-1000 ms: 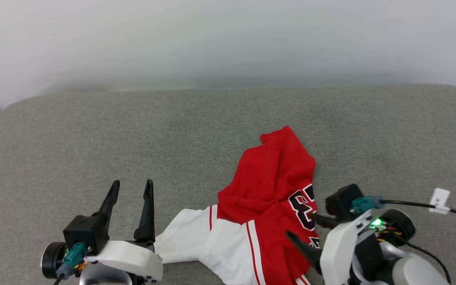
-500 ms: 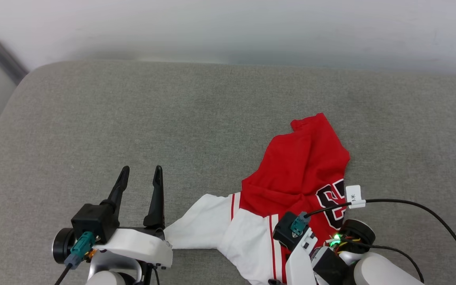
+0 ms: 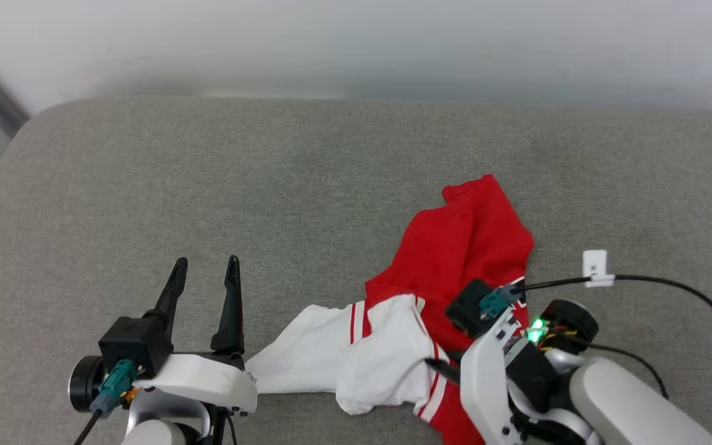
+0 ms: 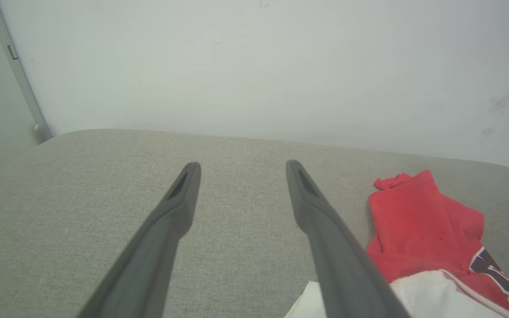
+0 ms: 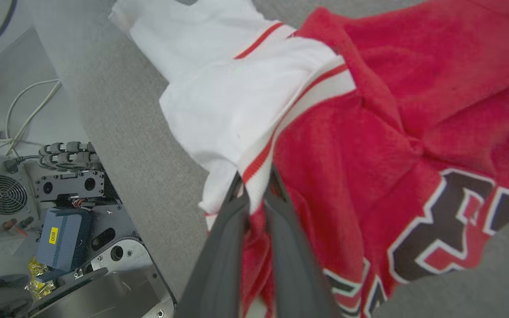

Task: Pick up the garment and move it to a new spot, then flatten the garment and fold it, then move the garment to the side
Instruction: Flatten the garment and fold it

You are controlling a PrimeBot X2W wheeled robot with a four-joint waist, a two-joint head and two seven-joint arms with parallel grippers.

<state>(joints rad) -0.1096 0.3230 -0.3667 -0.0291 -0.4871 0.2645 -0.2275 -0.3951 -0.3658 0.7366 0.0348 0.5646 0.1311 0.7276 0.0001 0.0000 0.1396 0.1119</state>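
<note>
Leftmost, my left gripper (image 3: 206,267) hovers with its fingers spread wide and empty over the bare grey cushion (image 3: 146,185), clear of the cloth, I judge so it is free to take a second corner. Just right of it the garment (image 3: 461,247) lies crumpled by the cushion's near edge. At the right, my right gripper (image 5: 256,187) is pinched tight on a sleeve's striped edge, ready to lift it to a new spot

white wrist shells (image 3: 198,380), black camera blocks (image 3: 133,343), teal connectors (image 3: 115,383); the left gripper (image 3: 206,264) has long, dark, tapered fingers (image 3: 229,309); a green light (image 3: 536,327), black cable (image 3: 671,284) and white tag (image 3: 595,266) on the right.
</note>
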